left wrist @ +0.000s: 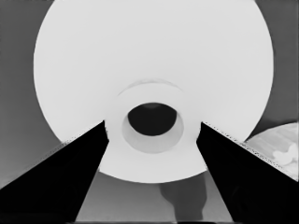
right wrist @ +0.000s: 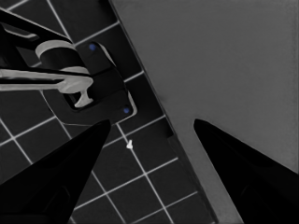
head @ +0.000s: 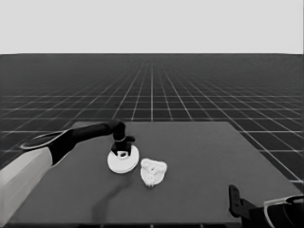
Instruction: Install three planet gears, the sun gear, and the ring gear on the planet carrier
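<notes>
My left gripper [head: 122, 148] has reached in from the left and is shut on the raised hub of the larger round part, the ring gear [head: 122, 161]. In the left wrist view its fingers [left wrist: 70, 177] press both sides of the hub around the small hole of the ring gear [left wrist: 154, 70], and a shadow lies on the table under the disc. Just right of it rests the smaller round part, the planet carrier [head: 153, 171], with small toothed planet gears [head: 151, 166] sitting on it. An edge of the carrier [left wrist: 275, 142] shows past the ring gear. My right gripper [right wrist: 152, 123] is parked, open.
The parked right arm [head: 266, 211] sits at the lower right corner over the table's corner [right wrist: 196, 140]. Dark machinery with pale bands [right wrist: 79, 79] stands past that edge above the floor grid. A tiny white speck [right wrist: 131, 144] shows on the floor.
</notes>
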Available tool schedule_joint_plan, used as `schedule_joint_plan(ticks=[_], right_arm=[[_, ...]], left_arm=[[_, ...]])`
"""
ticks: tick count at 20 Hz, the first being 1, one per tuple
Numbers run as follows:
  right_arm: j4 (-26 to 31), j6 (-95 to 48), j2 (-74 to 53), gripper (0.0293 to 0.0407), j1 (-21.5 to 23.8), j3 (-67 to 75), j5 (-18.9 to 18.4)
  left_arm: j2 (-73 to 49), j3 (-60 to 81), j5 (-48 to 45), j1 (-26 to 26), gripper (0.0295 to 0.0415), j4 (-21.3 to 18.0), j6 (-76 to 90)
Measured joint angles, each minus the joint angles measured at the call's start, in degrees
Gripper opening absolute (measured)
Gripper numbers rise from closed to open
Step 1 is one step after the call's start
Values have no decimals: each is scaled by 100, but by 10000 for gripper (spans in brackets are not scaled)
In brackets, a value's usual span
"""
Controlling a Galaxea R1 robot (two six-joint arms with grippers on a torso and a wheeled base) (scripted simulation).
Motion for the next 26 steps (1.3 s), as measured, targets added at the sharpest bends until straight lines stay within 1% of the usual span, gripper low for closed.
schedule_joint_plan(ticks=[8, 9, 10, 11, 15, 18, 19, 20, 21, 23, 26], right_arm=[[0, 0, 0, 385, 0, 0, 0], [0, 0, 0, 385, 0, 0, 0], [0, 0, 0, 385, 0, 0, 0], [0, 0, 0, 385, 0, 0, 0], [0, 0, 0, 385, 0, 0, 0], [0, 0, 0, 385, 0, 0, 0], [0, 0, 0, 385, 0, 0, 0], [0, 0, 0, 385, 0, 0, 0], [0, 0, 0, 385, 0, 0, 0], [0, 0, 0, 385, 0, 0, 0], [0, 0, 0, 385, 0, 0, 0]], left_arm=[[0, -2, 0, 0, 348, 1, 1], [-202, 496, 313, -309, 348, -248, -239], [-280, 684, 478, -606, 348, -436, -328], [-304, 743, 568, -776, 348, -556, -355], [-310, 764, 676, -967, 348, -713, -361], [-308, 760, 687, -982, 348, -731, -358], [-55, 1585, 730, -886, 348, -550, -1669], [498, 1838, 776, -794, 348, -454, -2325], [900, 1802, 808, -740, 348, -398, -2617], [1290, 1645, 839, -695, 348, -348, -2820], [1442, 1544, 853, -680, 348, -328, -2888]])
